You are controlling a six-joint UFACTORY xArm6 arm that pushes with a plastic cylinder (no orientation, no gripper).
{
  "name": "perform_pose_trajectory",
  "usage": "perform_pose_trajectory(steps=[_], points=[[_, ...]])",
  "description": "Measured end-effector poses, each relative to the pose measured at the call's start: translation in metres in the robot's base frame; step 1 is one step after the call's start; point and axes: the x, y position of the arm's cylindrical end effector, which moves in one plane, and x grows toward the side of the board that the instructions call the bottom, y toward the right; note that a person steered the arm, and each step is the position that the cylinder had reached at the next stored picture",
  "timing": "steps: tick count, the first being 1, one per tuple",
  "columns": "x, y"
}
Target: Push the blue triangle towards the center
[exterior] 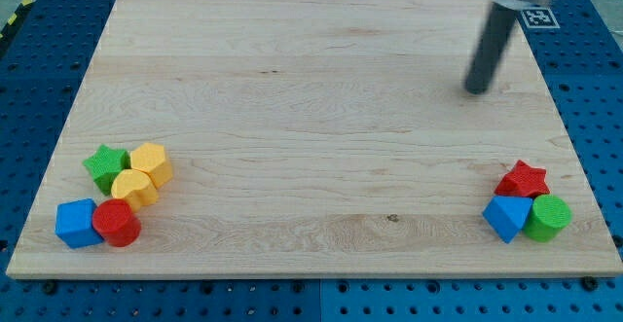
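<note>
Wooden board (311,118) with the blue triangle (507,216) lying near the view's bottom right corner, touching the red star (523,178) above it and the green cylinder (548,217) to its right. My tip (476,90), a bare rod that holds nothing and touches nothing, stands well apart from the cluster, toward the view's top right. A second cluster at the bottom left holds a green star (105,164), two yellow blocks (142,174), a blue cube (75,223) and a red cylinder (118,223). To push well, the tip should probably reach the triangle's lower right side, slipping in beside the green cylinder, then drive up and leftward, so neighbours stay behind.
</note>
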Motion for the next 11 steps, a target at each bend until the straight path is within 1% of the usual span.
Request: perform_pose_trajectory(steps=[1, 2, 3, 4, 5, 7, 8, 9, 11], points=[[0.066, 0.034], [0.133, 0.050], [0.173, 0.051], [0.183, 0.042], [0.190, 0.019], [0.189, -0.008], [0.189, -0.008], [0.175, -0.023], [0.168, -0.101]])
